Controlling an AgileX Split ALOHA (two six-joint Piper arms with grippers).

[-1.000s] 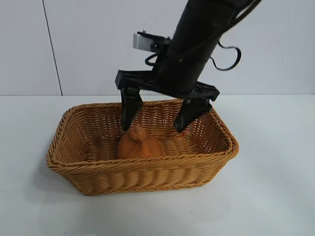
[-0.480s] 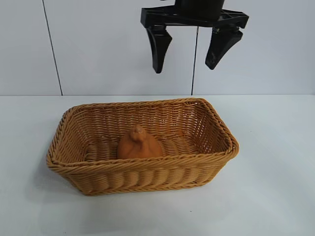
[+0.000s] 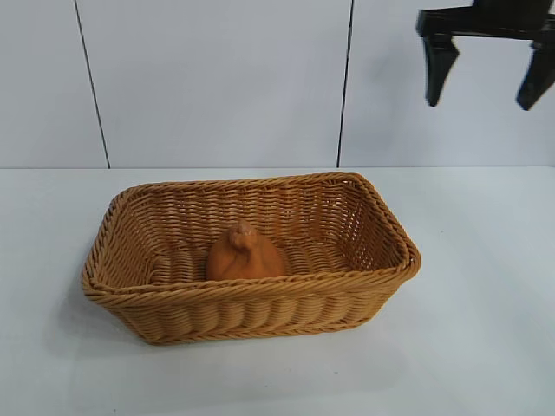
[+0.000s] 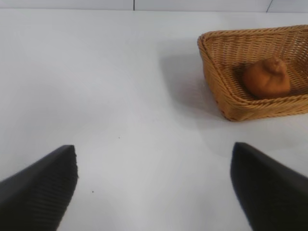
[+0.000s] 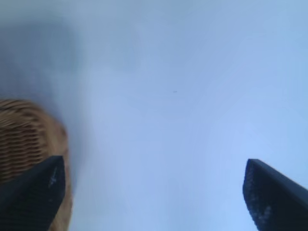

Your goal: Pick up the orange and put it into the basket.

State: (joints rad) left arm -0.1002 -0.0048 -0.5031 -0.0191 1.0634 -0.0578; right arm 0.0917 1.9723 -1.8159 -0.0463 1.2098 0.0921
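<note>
The orange [image 3: 245, 256], dull brownish with a nub on top, lies inside the woven tan basket [image 3: 260, 303] in the middle of the table. It also shows in the left wrist view [image 4: 266, 78], within the basket [image 4: 211, 72]. My right gripper [image 3: 479, 104] hangs high at the upper right, well above and to the right of the basket, open and empty. The right wrist view shows its jaws wide apart [image 5: 153, 166] with a corner of the basket [image 5: 24, 130] beside one finger. My left gripper [image 4: 154, 149] is open and empty over bare table, away from the basket.
The white table [image 3: 486, 286] surrounds the basket on all sides. A white panelled wall [image 3: 217, 78] stands behind it. The left arm is outside the exterior view.
My right gripper rose out of the basket and swung up to the right, still open. The orange stayed in the basket.
</note>
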